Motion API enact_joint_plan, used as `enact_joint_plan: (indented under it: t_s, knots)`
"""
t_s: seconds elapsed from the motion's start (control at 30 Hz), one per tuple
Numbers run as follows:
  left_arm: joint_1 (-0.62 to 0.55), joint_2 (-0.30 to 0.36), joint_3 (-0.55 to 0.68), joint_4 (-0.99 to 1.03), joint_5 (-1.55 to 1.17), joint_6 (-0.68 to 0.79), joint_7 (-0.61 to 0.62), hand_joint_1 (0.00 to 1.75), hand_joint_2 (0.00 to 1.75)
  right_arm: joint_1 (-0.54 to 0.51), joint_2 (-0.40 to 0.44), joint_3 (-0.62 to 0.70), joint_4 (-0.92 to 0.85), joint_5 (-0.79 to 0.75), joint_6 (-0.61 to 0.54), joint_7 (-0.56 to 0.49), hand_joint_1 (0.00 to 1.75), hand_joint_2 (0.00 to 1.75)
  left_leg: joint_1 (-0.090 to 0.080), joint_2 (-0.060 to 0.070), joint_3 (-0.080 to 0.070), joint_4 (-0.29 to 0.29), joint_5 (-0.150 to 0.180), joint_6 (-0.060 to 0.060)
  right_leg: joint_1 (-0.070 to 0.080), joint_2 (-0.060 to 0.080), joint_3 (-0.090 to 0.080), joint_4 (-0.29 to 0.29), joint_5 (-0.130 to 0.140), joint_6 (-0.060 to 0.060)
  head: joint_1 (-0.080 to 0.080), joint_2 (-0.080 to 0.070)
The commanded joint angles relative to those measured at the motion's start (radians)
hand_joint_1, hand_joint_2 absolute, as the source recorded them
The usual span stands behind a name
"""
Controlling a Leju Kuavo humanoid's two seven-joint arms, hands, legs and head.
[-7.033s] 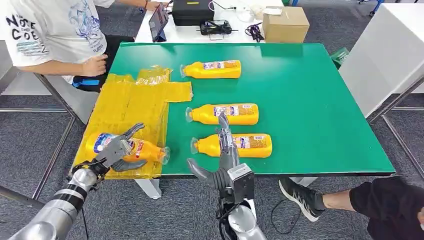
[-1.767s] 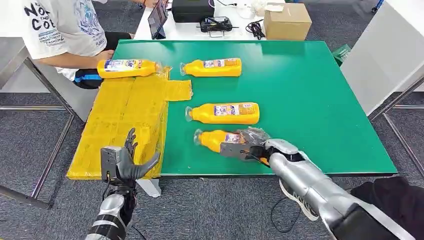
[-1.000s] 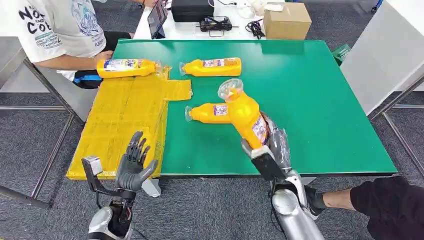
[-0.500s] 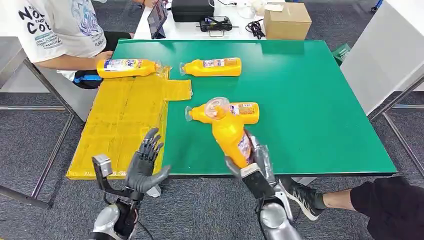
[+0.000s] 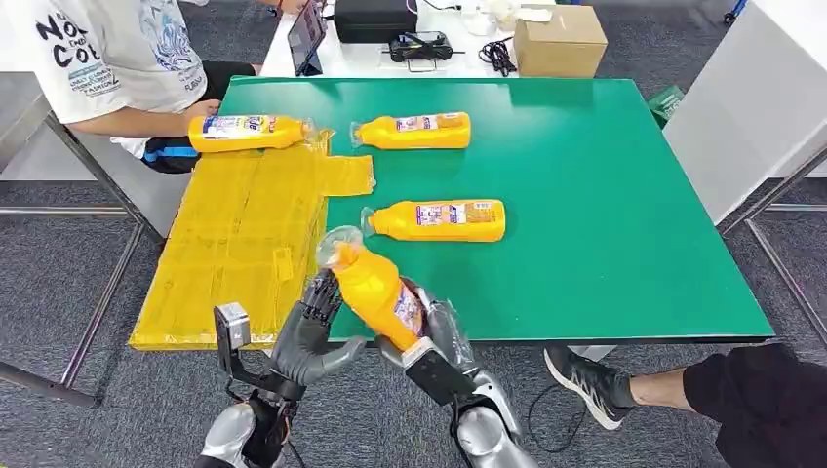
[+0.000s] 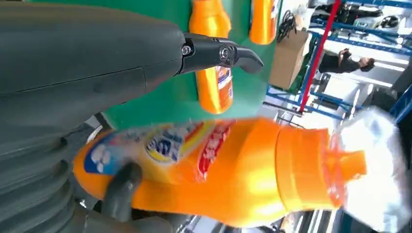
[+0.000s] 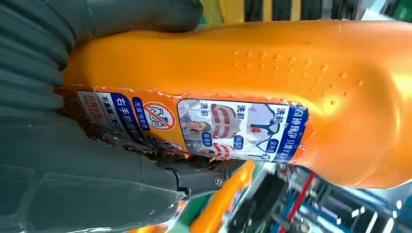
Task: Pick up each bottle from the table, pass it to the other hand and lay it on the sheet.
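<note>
My right hand (image 5: 436, 343) grips an orange bottle (image 5: 375, 292) by its base, tilted up over the table's near edge, cap wrapped in clear film. In the right wrist view the hand (image 7: 97, 160) wraps the bottle's labelled body (image 7: 272, 82). My left hand (image 5: 310, 333) is right beside the bottle, fingers spread. In the left wrist view the bottle (image 6: 228, 174) lies between its thumb (image 6: 121, 189) and fingers (image 6: 218, 51), not clasped. One bottle (image 5: 246, 132) lies at the far end of the yellow sheet (image 5: 244, 224). Two more bottles (image 5: 412, 131) (image 5: 437, 220) lie on the green table (image 5: 605, 195).
A person in a white shirt (image 5: 107, 58) sits at the far left corner, a hand near the sheet. Another person's leg and shoe (image 5: 624, 385) are at the lower right. A cardboard box (image 5: 559, 41) and black gear (image 5: 375, 19) sit on the white table behind.
My right hand has carried the bottle left and lower, from mid-table to the near edge. My left hand has risen and closed in beside it.
</note>
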Motion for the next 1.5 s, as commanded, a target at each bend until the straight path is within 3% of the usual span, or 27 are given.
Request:
enact_joint_plan:
  t_s: [0.03, 0.1, 0.3, 0.5, 0.53, 0.67, 0.7, 0.87, 1.3, 1.33, 1.4, 1.43, 1.47, 1.5]
  knots:
    - [-0.038, 0.035, -0.08, 0.099, 0.16, -0.156, 0.053, 0.0, 1.75, -0.111, 0.016, 0.133, 0.266, 0.004, 0.013, 0.006, 1.75, 1.75, 0.0, 0.001, 0.004, -0.002, -0.001, -0.001, 0.0, 0.001, 0.004, -0.002, 0.0, -0.001, 0.0, 0.0]
    - [-0.041, 0.039, -0.09, 0.11, 0.164, -0.159, 0.055, 0.0, 1.75, -0.119, 0.021, 0.141, 0.283, 0.006, 0.022, 0.004, 1.75, 1.75, 0.001, 0.003, 0.01, -0.002, -0.003, -0.002, 0.001, 0.002, 0.009, -0.003, -0.002, -0.003, 0.0, 0.0]
    - [-0.069, 0.037, -0.089, 0.133, 0.151, -0.141, 0.047, 0.0, 1.75, -0.136, 0.046, 0.212, 0.373, 0.038, 0.064, 0.013, 1.75, 1.75, 0.0, 0.001, 0.004, -0.001, -0.001, -0.001, 0.001, 0.001, 0.004, -0.001, -0.001, -0.002, 0.0, 0.0]
    - [-0.072, 0.037, -0.087, 0.133, 0.151, -0.14, 0.048, 0.0, 1.75, -0.131, 0.046, 0.218, 0.378, 0.043, 0.059, 0.009, 1.75, 1.75, 0.0, -0.001, 0.003, -0.001, 0.0, -0.001, 0.0, -0.001, 0.002, -0.001, -0.001, -0.001, 0.0, 0.0]
    - [-0.072, 0.037, -0.087, 0.133, 0.151, -0.14, 0.048, 0.0, 1.75, -0.131, 0.046, 0.218, 0.378, 0.043, 0.059, 0.009, 1.75, 1.75, 0.001, 0.0, 0.008, -0.001, -0.003, -0.002, 0.002, -0.001, 0.008, -0.002, -0.003, -0.003, 0.0, 0.0]
    - [-0.071, 0.037, -0.087, 0.133, 0.151, -0.14, 0.048, 0.0, 1.75, -0.134, 0.046, 0.217, 0.378, 0.043, 0.059, 0.01, 1.75, 1.75, 0.001, -0.001, 0.003, -0.001, -0.001, -0.001, 0.001, -0.001, 0.003, -0.001, -0.001, -0.001, 0.0, 0.0]
    - [-0.071, 0.037, -0.087, 0.133, 0.151, -0.14, 0.048, 0.0, 1.75, -0.134, 0.046, 0.217, 0.378, 0.043, 0.059, 0.01, 1.75, 1.75, 0.001, 0.0, 0.009, -0.001, -0.003, -0.002, 0.002, -0.001, 0.009, -0.001, -0.004, -0.003, 0.001, 0.0]
    - [-0.083, 0.043, -0.089, 0.14, 0.103, -0.104, 0.049, 0.0, 1.75, -0.116, 0.066, 0.231, 0.414, 0.023, 0.083, -0.009, 1.75, 1.75, 0.0, -0.001, 0.003, -0.001, -0.001, -0.001, 0.0, -0.001, 0.003, -0.001, -0.001, -0.002, 0.0, 0.0]
    - [-0.072, 0.02, -0.047, 0.145, 0.083, -0.081, 0.031, 0.0, 1.75, -0.117, 0.072, 0.285, 0.426, 0.027, 0.097, -0.018, 1.75, 1.75, 0.001, -0.001, 0.005, 0.0, -0.002, -0.001, 0.001, -0.002, 0.005, -0.001, -0.002, -0.002, 0.0, 0.0]
    - [-0.07, 0.018, -0.044, 0.143, 0.088, -0.082, 0.029, 0.16, 1.75, -0.116, 0.073, 0.287, 0.424, 0.028, 0.099, -0.018, 1.75, 1.75, 0.001, -0.001, 0.004, 0.0, -0.001, -0.001, 0.001, -0.001, 0.003, -0.001, -0.002, -0.002, 0.0, 0.0]
    - [-0.07, 0.018, -0.042, 0.14, 0.087, -0.081, 0.029, 1.26, 1.75, -0.114, 0.074, 0.289, 0.423, 0.027, 0.1, -0.018, 1.75, 1.75, 0.001, 0.0, 0.005, 0.0, -0.002, -0.001, 0.001, -0.001, 0.005, -0.001, -0.002, -0.002, 0.0, 0.0]
    - [-0.068, 0.016, -0.039, 0.137, 0.088, -0.08, 0.028, 1.61, 1.75, -0.115, 0.073, 0.294, 0.423, 0.028, 0.102, -0.017, 1.75, 1.75, 0.001, -0.001, 0.004, 0.0, -0.001, -0.001, 0.001, -0.001, 0.003, 0.0, -0.002, -0.002, 0.0, 0.0]
    - [-0.066, 0.016, -0.037, 0.134, 0.088, -0.078, 0.028, 1.75, 1.75, -0.114, 0.072, 0.297, 0.424, 0.029, 0.105, -0.017, 1.75, 1.75, 0.001, -0.001, 0.002, 0.0, -0.001, -0.001, 0.001, -0.001, 0.002, -0.001, -0.001, -0.001, 0.0, 0.0]
    - [-0.064, 0.015, -0.036, 0.131, 0.089, -0.083, 0.028, 1.75, 1.75, -0.115, 0.072, 0.304, 0.43, 0.028, 0.11, -0.015, 1.75, 1.75, 0.001, -0.001, 0.004, 0.0, -0.002, -0.001, 0.001, -0.002, 0.004, 0.0, -0.002, -0.002, 0.001, 0.0]
